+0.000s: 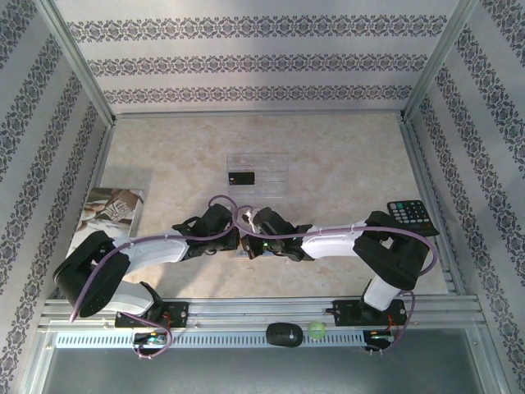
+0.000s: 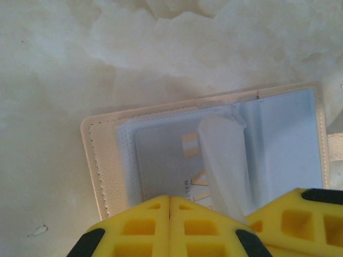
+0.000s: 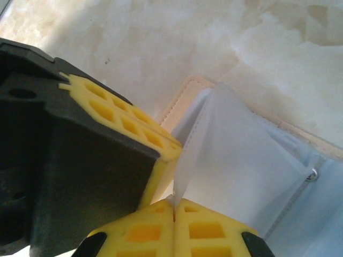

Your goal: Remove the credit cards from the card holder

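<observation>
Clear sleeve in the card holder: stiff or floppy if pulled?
Likely floppy: the sleeve curls up from the pinch of the right fingers. Probably light, being thin and translucent. Its stitched edge suggests the card holder may tug along.

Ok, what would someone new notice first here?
The left gripper and right gripper meet mid-table over the open card holder, a pale card in its pocket. The right one pinches up a translucent pocket flap. Behind them, a black card lies in a clear tray.
</observation>
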`<action>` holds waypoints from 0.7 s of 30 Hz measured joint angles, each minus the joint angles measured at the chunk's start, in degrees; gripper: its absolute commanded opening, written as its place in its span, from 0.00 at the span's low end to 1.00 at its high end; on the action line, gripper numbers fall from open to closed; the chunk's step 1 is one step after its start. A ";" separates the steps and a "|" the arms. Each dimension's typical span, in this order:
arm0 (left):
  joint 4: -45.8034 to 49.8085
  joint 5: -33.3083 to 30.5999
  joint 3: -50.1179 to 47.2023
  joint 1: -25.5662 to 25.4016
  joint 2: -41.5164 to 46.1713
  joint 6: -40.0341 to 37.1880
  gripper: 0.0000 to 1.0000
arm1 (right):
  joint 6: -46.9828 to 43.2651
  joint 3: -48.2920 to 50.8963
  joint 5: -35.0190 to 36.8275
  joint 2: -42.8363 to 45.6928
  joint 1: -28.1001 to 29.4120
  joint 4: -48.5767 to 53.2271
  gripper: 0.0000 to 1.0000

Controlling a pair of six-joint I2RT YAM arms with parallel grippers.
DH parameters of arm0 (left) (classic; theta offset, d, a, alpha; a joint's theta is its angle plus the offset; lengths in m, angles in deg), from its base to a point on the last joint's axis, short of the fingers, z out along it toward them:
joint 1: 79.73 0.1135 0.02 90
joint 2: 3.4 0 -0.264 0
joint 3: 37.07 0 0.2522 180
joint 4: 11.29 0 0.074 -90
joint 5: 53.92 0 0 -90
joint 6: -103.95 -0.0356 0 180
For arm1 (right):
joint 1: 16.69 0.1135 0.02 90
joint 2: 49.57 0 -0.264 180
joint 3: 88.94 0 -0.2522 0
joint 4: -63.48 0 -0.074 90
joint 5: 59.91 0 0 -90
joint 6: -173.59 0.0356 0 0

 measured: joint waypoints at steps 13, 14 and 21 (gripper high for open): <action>0.48 0.70 2.19 -0.02 -2.23 -0.96 0.11 | 9.97 3.80 18.58 9.18 0.00 10.51 0.37; 0.72 0.70 2.21 -0.02 -2.08 -1.27 0.15 | 10.73 3.82 20.35 9.46 0.02 12.24 0.38; 6.03 0.66 3.48 -1.03 0.98 -2.47 0.26 | 11.08 4.83 26.75 18.53 -0.02 17.16 0.43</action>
